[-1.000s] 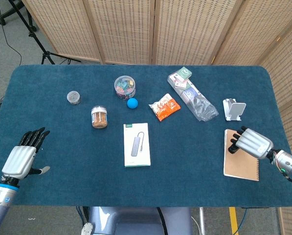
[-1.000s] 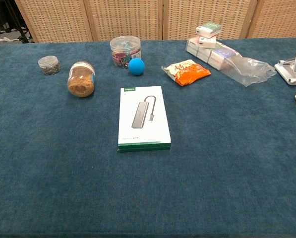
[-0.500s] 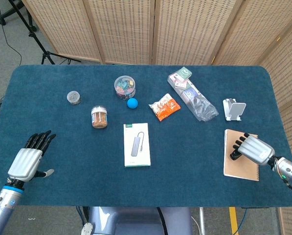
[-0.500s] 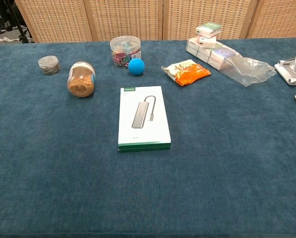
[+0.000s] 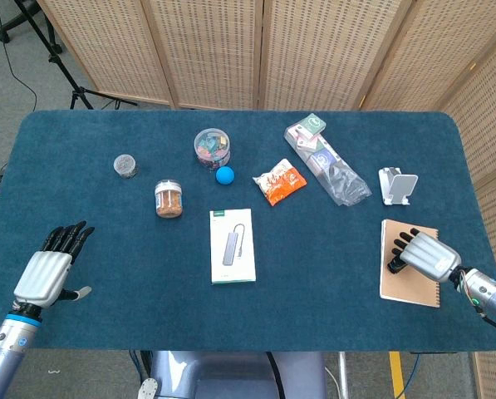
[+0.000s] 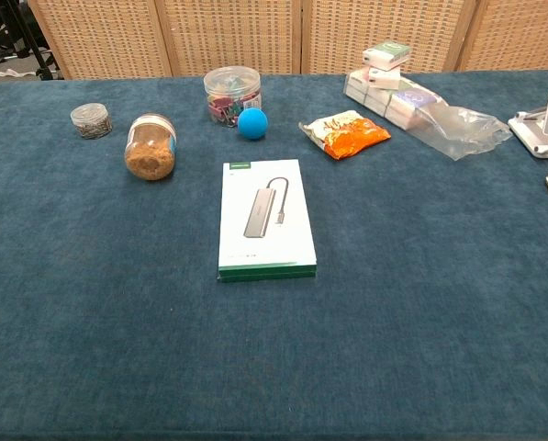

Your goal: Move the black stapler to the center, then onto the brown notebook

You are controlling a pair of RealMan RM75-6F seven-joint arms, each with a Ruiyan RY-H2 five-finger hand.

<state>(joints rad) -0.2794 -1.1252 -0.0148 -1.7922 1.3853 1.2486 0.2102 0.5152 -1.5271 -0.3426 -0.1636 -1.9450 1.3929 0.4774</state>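
Over the last second the right hand (image 5: 424,254) has come down onto the flat brown spiral-bound notebook (image 5: 409,283) at the right edge of the blue cloth-covered table (image 5: 331,249), with little sideways movement, and it now rests over the page with its dark fingers (image 5: 401,246) curled down. Under those fingers lies something small and dark, most likely the black stapler (image 5: 395,265), though the head view is too coarse there to show whether the hand grips it or has let it go, and the chest view shows only a sliver of the notebook and no hand. If that dark shape is the stapler, it already sits on the notebook and the task is at its last step, with only a clean release and withdrawal left. The left hand (image 5: 45,270) has drifted a little inward along the near left edge and hovers with fingers spread, holding nothing. The white boxed hub (image 5: 233,245) at the centre and the orange snack packet (image 5: 280,182) beyond it have not moved.
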